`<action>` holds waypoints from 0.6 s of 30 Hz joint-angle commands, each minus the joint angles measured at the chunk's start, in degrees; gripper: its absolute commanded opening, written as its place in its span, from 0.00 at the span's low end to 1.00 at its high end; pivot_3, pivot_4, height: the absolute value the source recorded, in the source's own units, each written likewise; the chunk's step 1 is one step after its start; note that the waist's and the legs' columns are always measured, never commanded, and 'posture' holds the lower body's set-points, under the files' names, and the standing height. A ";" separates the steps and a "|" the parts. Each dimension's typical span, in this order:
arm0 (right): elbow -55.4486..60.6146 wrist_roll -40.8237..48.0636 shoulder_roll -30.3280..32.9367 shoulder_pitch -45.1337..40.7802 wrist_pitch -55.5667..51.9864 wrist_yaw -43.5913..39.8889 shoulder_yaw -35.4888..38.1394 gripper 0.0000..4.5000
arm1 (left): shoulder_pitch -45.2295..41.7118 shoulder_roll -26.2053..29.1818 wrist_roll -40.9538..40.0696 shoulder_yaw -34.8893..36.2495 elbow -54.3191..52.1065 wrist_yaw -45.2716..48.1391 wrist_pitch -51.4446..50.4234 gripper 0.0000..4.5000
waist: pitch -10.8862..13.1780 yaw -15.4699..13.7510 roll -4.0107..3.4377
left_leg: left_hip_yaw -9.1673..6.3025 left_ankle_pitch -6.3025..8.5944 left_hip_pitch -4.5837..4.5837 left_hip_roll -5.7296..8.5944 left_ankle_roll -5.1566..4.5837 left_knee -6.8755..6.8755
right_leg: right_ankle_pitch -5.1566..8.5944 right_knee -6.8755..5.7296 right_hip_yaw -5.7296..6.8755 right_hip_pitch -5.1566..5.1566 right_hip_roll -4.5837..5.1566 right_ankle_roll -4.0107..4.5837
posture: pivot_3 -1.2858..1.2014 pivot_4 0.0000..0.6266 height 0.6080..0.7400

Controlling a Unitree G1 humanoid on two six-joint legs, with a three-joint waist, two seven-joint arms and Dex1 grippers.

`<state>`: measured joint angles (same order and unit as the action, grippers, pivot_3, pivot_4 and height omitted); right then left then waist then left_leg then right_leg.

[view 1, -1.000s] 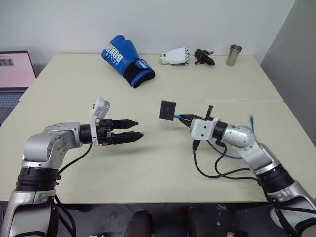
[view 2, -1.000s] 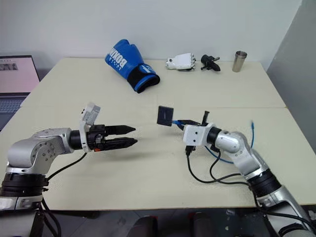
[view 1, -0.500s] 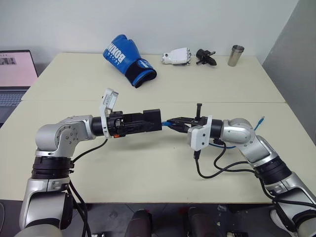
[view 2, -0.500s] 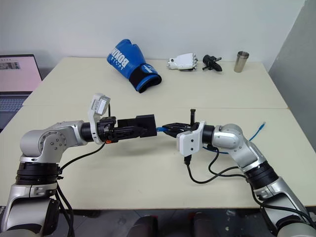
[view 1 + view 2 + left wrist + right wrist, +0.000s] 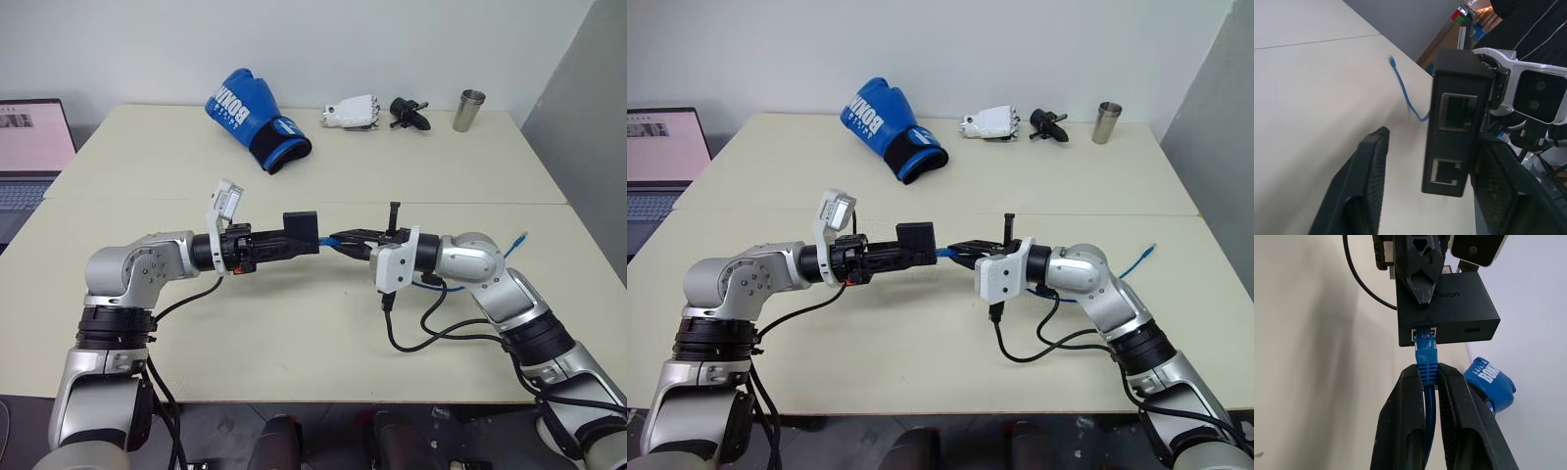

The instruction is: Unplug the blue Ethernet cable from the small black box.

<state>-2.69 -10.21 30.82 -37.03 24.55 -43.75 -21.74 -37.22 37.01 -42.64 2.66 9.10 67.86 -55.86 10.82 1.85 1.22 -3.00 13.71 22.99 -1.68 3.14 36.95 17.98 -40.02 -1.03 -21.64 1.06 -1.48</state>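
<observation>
In view – 2 pincers (image 5: 294, 241), 1 box (image 5: 301, 231), 1 cable (image 5: 1425, 363).

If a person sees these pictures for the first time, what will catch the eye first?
Above the middle of the table, the two grippers meet: the left gripper is closing around the small black box, the right gripper grips the blue Ethernet cable, still plugged in. Behind lies a blue boxing glove.

Small black box (image 5: 1447, 308): matt black plastic, smooth, faint printed lettering. Blue Ethernet cable (image 5: 1425, 360): glossy blue plastic, ribbed boot. Right gripper (image 5: 1426, 382) fingers: black plastic, slight sheen. Left gripper (image 5: 1425, 161) pads: finely textured, perhaps rubber. Table (image 5: 294, 333): smooth matt cream. Boxing glove (image 5: 247, 117): shiny blue leather-like skin. Cup (image 5: 466, 109): brushed metal.
</observation>
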 commanded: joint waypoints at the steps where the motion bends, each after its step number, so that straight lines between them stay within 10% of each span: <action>1: 2.44 -0.62 -0.22 -0.55 1.95 0.00 0.80 0.02 | -1.45 -0.45 0.35 0.11 0.23 -0.23 0.45 0.30 | 0.00 0.00 0.00 | 0.00 0.00 0.00 0.00 0.00 0.00 | 0.00 0.00 0.00 0.00 0.00 0.00 | 0.52 0.24 1.00; 10: 3.75 -1.65 -0.07 0.62 0.30 -1.27 0.35 0.02 | -1.44 -0.61 1.34 -0.07 0.78 -0.48 0.99 0.18 | 0.00 -0.01 0.00 | 0.00 0.00 0.00 0.00 0.00 0.00 | 0.00 0.00 0.00 0.00 0.00 0.00 | 0.52 0.24 1.00; 18: 13.08 6.36 2.74 4.16 -7.98 -6.78 3.48 0.50 | -1.51 1.03 4.39 -1.73 0.65 2.05 4.48 0.18 | 0.00 -0.06 0.00 | -0.02 0.00 0.01 0.00 0.00 0.00 | 0.00 0.00 0.01 0.01 0.01 0.00 | 0.52 0.24 1.00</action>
<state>5.16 -9.08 33.00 -33.31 20.33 -48.58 -21.14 -37.60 36.62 -39.39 1.53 11.06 68.28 -54.06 10.82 1.79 1.22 -3.02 13.71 23.00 -1.67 3.14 36.95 17.98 -40.01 -1.02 -21.63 1.07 -1.48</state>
